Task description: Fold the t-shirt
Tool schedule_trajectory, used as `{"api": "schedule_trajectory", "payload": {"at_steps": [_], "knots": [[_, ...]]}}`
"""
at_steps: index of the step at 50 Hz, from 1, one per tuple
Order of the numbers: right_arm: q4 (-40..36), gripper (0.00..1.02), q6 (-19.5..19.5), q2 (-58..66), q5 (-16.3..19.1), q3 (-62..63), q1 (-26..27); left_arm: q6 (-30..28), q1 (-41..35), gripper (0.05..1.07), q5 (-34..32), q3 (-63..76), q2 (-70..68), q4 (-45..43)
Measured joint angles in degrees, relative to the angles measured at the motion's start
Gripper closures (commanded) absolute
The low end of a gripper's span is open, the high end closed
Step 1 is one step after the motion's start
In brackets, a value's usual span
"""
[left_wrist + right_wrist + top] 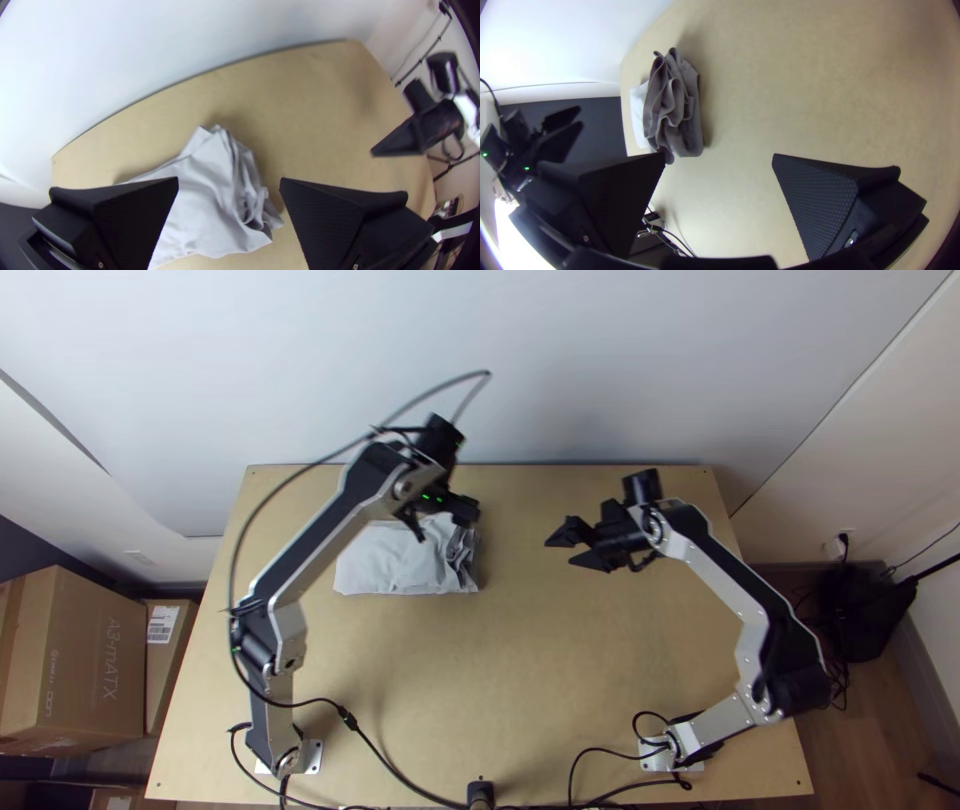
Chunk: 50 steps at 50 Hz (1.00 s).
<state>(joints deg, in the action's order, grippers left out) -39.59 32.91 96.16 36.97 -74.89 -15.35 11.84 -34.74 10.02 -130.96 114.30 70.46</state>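
T-shirt (393, 562) in a compact bundle, far left part of tabletop (560, 670); both grippers spread, holding nothing.
I expect light, limp cloth that slips layer from layer; grasp the gathered end through its full thickness. My left gripper (228, 180), above it, masks some cloth; I cannot count the layers. Right gripper (719, 155) sits well apart.

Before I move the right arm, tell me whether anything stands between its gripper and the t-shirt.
Nothing visible stands between the right gripper and the t-shirt, just wooden table. But the left gripper hangs open over the shirt's end facing it, so the two might meet there.
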Motion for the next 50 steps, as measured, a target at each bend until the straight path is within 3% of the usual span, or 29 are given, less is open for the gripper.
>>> {"api": "schedule_trajectory", "payload": {"at_steps": [11,18,34,50], "knots": [[0.26,0.04,0.92,8.46,-14.14,-14.14,-12.90,0.24,8.28,0.10,-3.43,1.18,-7.15,1.92],[0.04,0.04,0.02,13.97,-20.72,-22.45,-20.02,0.22,13.03,0.10,-4.90,1.40,-9.51,2.89],[-3.76,0.04,-3.65,27.41,-35.01,-38.27,-28.61,0.15,21.79,0.10,-6.69,5.38,-14.49,4.26],[-5.40,0.04,-4.48,33.42,-37.66,-41.83,-29.90,-0.11,24.81,0.10,-7.72,5.68,-15.26,4.55]]}}
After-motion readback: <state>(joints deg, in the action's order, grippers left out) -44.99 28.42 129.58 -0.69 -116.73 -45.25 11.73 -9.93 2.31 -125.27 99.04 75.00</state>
